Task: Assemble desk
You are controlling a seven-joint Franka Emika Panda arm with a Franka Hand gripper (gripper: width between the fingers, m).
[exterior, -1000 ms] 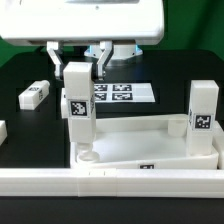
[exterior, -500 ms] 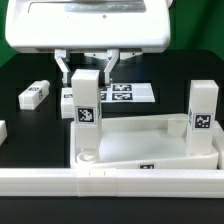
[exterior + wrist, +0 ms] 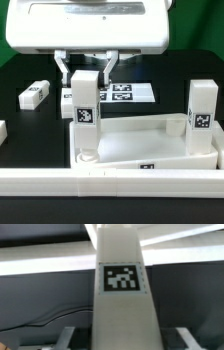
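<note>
My gripper [image 3: 86,80] pinches the upright leg [image 3: 86,118] over a corner socket [image 3: 88,156] of the tabletop [image 3: 150,135]. I cannot tell if it is seated. The border rail [image 3: 110,182] lies just beside.

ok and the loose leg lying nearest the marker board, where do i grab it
Grip the lying leg mid-length across its long flat sides, from straight above: it lies flat on the table, and its square section gives parallel faces. The tool holds another leg.

Held leg [image 3: 85,105] moved down, toward exterior view's right, hand [image 3: 86,80] too
</note>
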